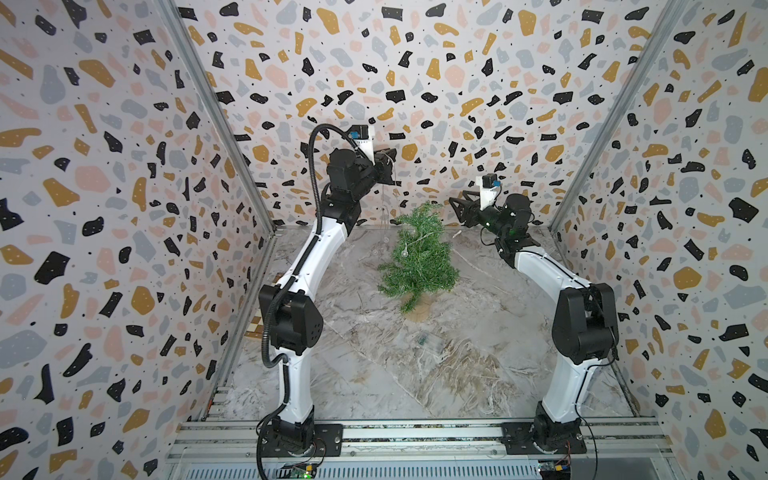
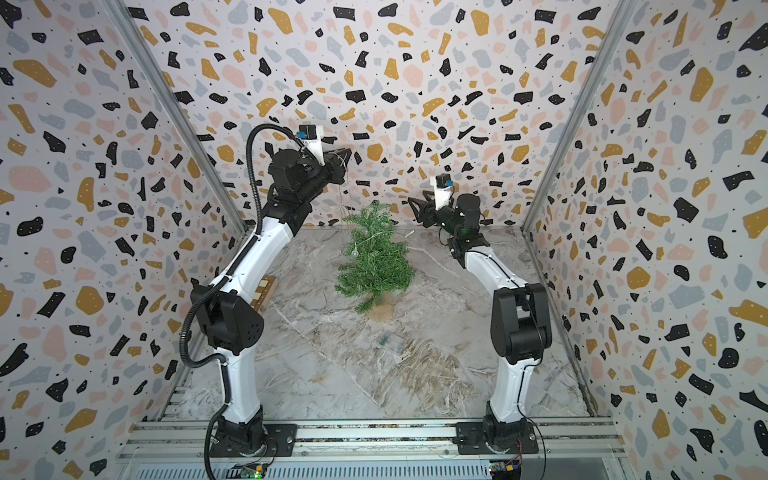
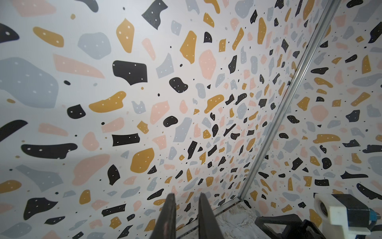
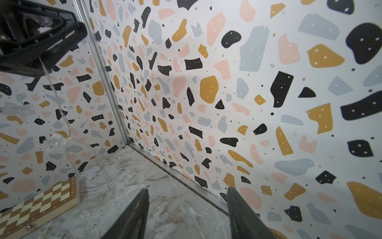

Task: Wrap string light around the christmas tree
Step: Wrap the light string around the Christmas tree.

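Note:
The christmas tree [image 1: 417,262] [image 2: 376,259], a small green fir on a tan disc base [image 1: 419,311], stands near the back of the marble table. My left gripper [image 1: 386,166] [image 2: 345,160] is raised high behind and to the left of the tree, shut on the string light. The pale wire [image 1: 390,199] [image 4: 62,115] hangs from it to the tree's upper branches, where a clear bulb [image 1: 405,252] rests. In the left wrist view the fingers [image 3: 171,207] stand close together and the wire is hidden. My right gripper [image 1: 455,208] [image 4: 187,192] is open and empty, level with the treetop on its right.
A folded chessboard [image 1: 255,326] [image 4: 41,202] lies against the left wall. A small clear box [image 1: 430,340] [image 2: 390,341] sits on the table in front of the tree. Patterned walls close in the back and both sides.

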